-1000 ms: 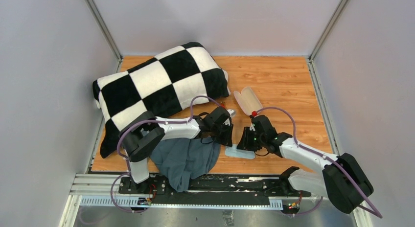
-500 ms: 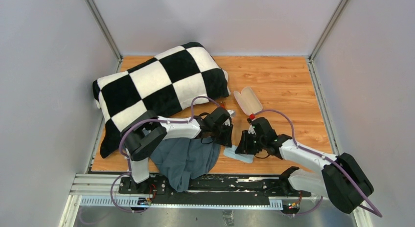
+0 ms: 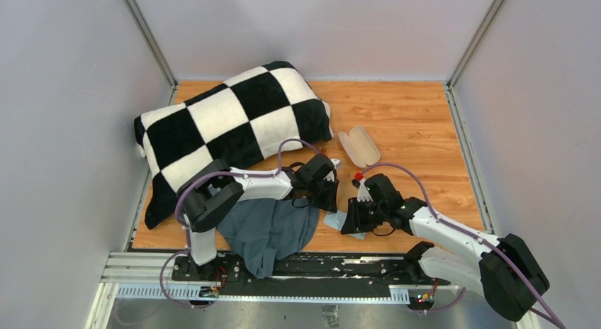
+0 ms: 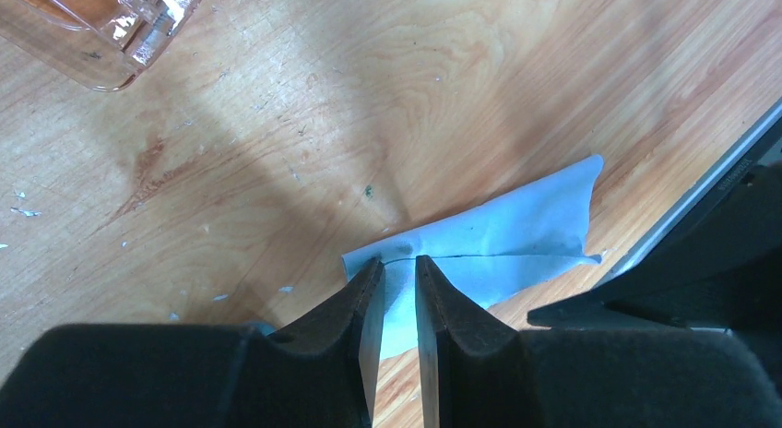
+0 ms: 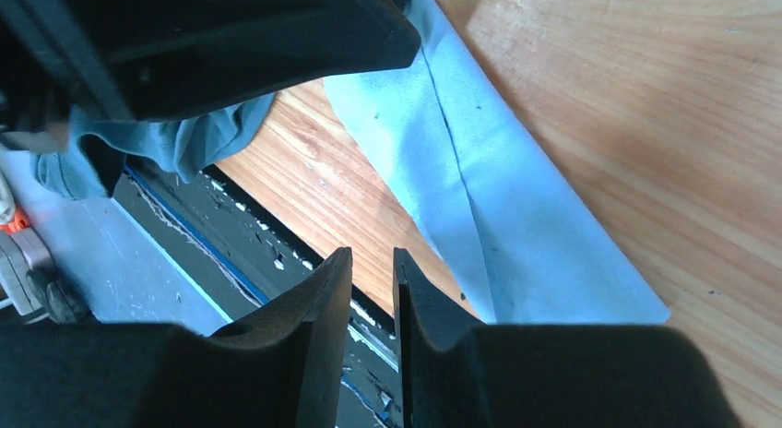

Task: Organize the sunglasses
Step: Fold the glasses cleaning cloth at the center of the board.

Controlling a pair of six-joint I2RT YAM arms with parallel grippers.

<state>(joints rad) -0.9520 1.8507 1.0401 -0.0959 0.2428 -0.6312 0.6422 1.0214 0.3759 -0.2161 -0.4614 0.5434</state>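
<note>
The sunglasses [image 4: 92,22] show as a clear amber-tinted piece, cut off at the top left of the left wrist view. From above they are a pale shape [image 3: 331,161] just beyond the left gripper. My left gripper [image 3: 331,199] [image 4: 398,259] hangs over the corner of the light-blue cloth [image 3: 333,220] [image 4: 516,234] with a narrow empty gap. My right gripper [image 3: 347,222] [image 5: 372,253] stands close by at the cloth's [image 5: 498,216] near edge, slightly open and holding nothing. The pink case [image 3: 359,146] lies farther back.
A black-and-white checkered pillow [image 3: 227,123] fills the back left. A grey-blue garment [image 3: 269,230] [image 5: 157,142] lies under the left arm at the near edge. The black rail [image 5: 231,253] runs just below the right fingers.
The right gripper has pulled back from the pink case toward the near edge, ending beside the cloth. The case has not moved. The left arm has stayed put.
</note>
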